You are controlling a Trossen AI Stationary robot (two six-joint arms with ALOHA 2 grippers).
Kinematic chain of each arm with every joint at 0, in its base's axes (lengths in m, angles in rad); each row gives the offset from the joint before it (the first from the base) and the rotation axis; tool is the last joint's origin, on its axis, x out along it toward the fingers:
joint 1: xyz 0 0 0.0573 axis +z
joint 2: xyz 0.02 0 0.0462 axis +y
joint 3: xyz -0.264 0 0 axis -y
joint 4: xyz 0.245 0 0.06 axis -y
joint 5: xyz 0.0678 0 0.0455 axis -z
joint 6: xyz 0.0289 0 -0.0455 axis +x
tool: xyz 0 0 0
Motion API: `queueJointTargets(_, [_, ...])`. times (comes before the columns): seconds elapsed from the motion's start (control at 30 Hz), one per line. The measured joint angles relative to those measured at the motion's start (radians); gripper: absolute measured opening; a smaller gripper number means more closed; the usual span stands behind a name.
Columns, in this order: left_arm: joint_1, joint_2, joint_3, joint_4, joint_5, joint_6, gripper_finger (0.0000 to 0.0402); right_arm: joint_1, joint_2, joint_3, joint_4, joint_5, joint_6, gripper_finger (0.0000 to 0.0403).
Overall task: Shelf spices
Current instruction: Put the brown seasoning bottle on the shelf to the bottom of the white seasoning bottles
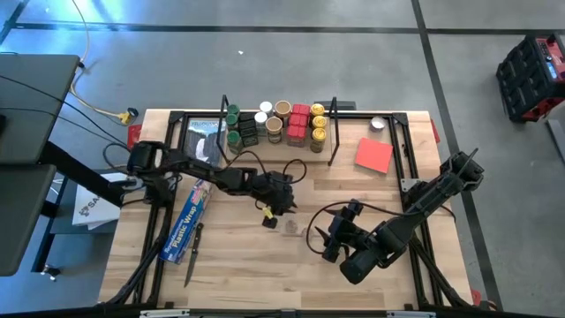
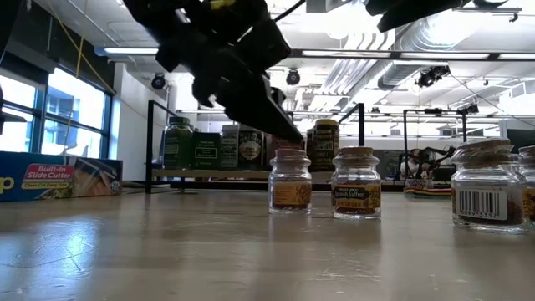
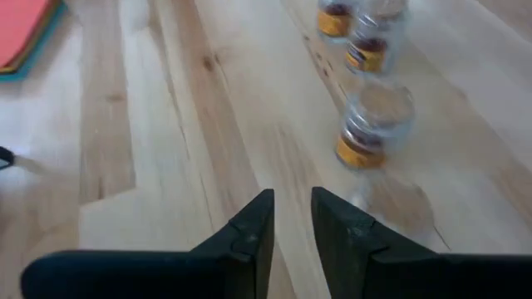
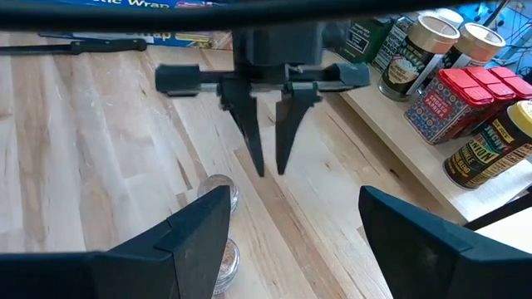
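Spices: four tiny jars sit on the bench just beneath your left hand, fingers narrow and empty. Widen before descending and straddle one jar only. Right hand waits nearby, wide. Shelf lies beyond.

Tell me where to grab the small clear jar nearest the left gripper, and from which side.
Probably best from straight above with the left gripper, closing on the nearest jar at its lid and upper glass. It stands upright and round, and another jar sits in line just beyond it, so set the fingers across that line, on its free sides.
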Motion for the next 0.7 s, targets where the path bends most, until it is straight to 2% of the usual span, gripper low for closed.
queueJointTargets(0.17, [0.000, -0.078, 0.000, -0.174, 0.005, 0.049, 0.0092, 0.000, 0.000, 0.000, 0.000, 0.000, -0.001, 0.0261])
queueJointTargets(0.33, [0.003, -0.110, -0.051, -0.243, 0.028, 0.047, 0.0149, 0.000, 0.000, 0.000, 0.001, 0.000, -0.001, 0.0261])
queueJointTargets(0.47, [-0.010, -0.066, -0.106, -0.178, 0.126, 0.043, 0.0213, 0.000, 0.000, 0.000, 0.004, 0.000, 0.000, 0.0261])
queueJointTargets(0.6, [-0.031, -0.001, -0.120, -0.072, 0.119, 0.057, 0.0265, 0.000, 0.000, 0.000, 0.008, 0.001, -0.002, 0.0261])
queueJointTargets(0.7, [-0.033, 0.031, -0.117, -0.023, 0.133, 0.065, 0.0285, 0.000, 0.000, 0.000, 0.008, 0.007, -0.003, 0.0261])
